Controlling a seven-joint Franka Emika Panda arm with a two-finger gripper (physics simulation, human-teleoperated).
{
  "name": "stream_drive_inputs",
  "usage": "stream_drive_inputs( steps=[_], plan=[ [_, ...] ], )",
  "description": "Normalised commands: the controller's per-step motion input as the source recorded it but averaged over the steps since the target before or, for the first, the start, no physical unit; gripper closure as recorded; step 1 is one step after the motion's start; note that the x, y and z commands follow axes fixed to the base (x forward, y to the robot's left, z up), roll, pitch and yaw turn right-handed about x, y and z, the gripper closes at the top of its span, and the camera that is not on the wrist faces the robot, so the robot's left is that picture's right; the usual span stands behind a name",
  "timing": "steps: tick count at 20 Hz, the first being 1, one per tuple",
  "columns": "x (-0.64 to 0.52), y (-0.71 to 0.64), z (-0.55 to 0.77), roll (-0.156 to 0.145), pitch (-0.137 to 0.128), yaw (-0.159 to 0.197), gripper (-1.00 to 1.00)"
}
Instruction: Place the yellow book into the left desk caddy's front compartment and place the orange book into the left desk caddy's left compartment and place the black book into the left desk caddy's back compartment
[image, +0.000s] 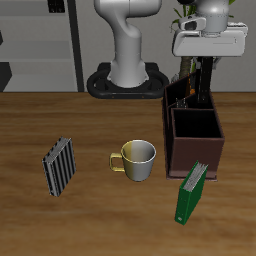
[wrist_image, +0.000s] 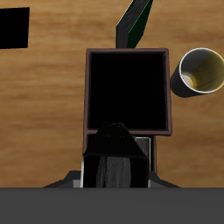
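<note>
My gripper (image: 206, 60) hangs high over the back of the left desk caddy (image: 196, 156), a dark brown box. It is shut on the top of the black book (image: 205, 84), which hangs upright with its lower end at the caddy's rear part. In the wrist view the black book (wrist_image: 118, 163) sits between the gripper's (wrist_image: 118, 150) fingers, just behind the caddy's rim (wrist_image: 129, 51) and its large dark compartment. The yellow book is out of view, and the orange book is partly in view inside the caddy.
A green book (image: 190, 191) leans on the table in front of the caddy. A mug (image: 136, 159) stands beside the caddy toward the table's middle. Across the table stands a black-and-grey striped book (image: 60, 166). The mug (wrist_image: 200, 71) and green book (wrist_image: 136, 22) also show from the wrist.
</note>
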Motion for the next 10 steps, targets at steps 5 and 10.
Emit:
stream_drive_inputs(
  steps=[5, 10],
  plan=[
    [-0.20, 0.18, -0.01, 0.025, -0.017, 0.013, 1.00],
    [-0.06, 0.06, -0.02, 0.011, -0.006, 0.019, 1.00]
  ],
)
